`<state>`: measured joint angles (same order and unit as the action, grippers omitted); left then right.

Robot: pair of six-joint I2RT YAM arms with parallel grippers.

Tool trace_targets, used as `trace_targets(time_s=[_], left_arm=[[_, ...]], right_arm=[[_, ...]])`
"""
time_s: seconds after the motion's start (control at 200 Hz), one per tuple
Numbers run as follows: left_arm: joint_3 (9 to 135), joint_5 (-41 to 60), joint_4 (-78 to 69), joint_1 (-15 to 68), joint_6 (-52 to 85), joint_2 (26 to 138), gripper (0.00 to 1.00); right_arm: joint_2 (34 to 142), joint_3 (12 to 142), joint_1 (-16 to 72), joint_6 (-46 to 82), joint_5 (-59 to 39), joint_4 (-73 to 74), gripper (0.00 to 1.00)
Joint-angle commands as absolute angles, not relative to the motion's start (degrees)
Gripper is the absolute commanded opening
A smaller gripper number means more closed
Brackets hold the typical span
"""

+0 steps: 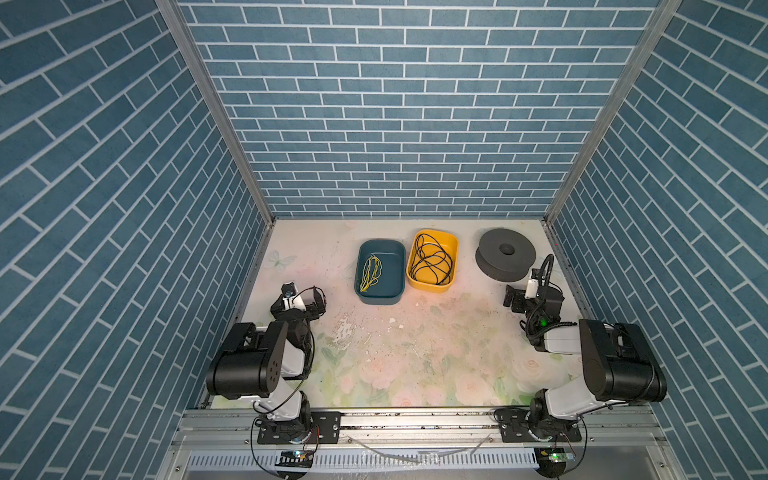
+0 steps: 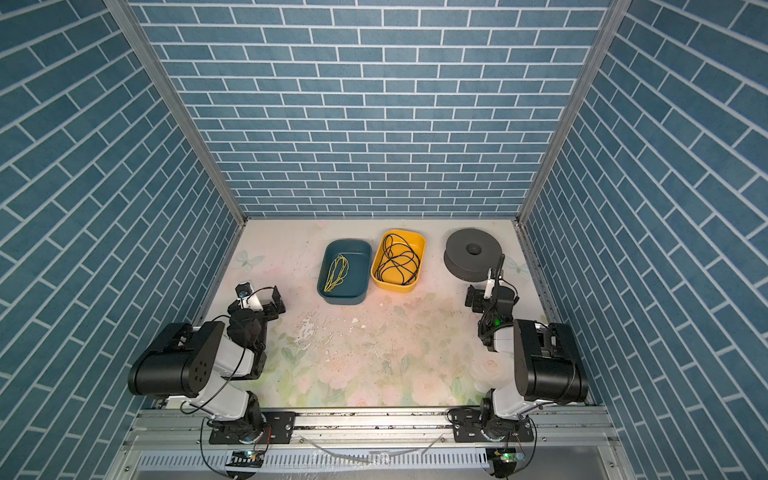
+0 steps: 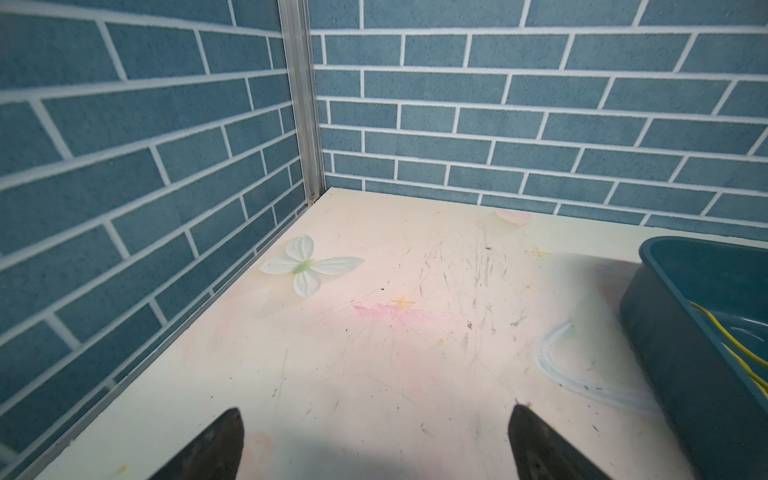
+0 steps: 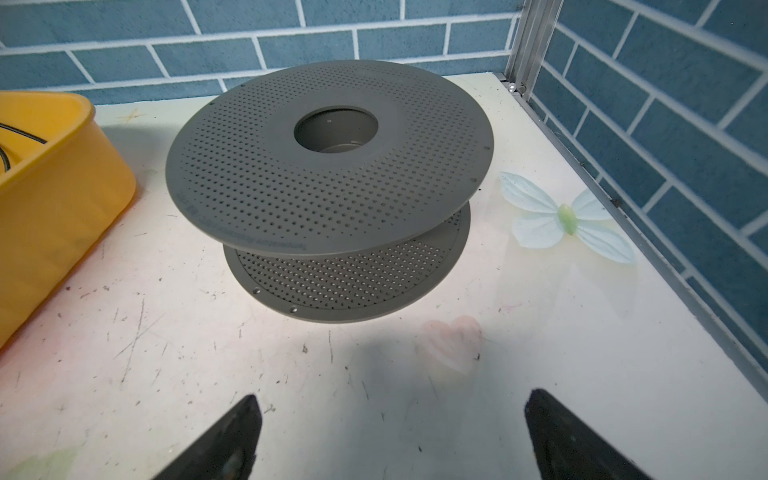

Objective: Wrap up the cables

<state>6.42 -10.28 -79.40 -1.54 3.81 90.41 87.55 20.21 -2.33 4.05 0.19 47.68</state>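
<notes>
Cable (image 1: 434, 258): loose loops in yellow bin (image 1: 430, 286), long axis near-to-far. Left gripper (image 3: 376, 419), right gripper (image 4: 390, 405): wide apart, empty.

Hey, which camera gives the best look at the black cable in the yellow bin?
Both top views: the black cable shows whole, loosely looped inside the yellow bin. The right wrist view catches only a short bit at the bin's edge; the left wrist view misses it.
</notes>
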Motion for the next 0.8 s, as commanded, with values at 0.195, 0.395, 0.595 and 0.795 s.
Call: trace_targets(time_s=[0.195, 0.395, 0.595, 0.795], left_arm=[[7.12, -10.72, -80.62, -1.93, 3.42, 91.04, 1.00], [6.94, -10.86, -80.62, -1.61, 2.96, 90.71, 1.00], [6.37, -13.98, -77.90, -0.44, 2.18, 86.04, 1.00], [7.23, -26.64, -60.32, 3.51, 2.59, 66.79, 1.00]], right_arm=[[87.92, 22.65, -2.65, 2.72, 0.99, 49.07, 0.99], [84.06, 22.24, -2.32, 3.31, 3.87, 46.81, 0.99], [75.96, 28.18, -0.57, 2.91, 6.74, 30.60, 0.99], [73.21, 38.12, -0.44, 13.67, 6.79, 11.43, 0.99]])
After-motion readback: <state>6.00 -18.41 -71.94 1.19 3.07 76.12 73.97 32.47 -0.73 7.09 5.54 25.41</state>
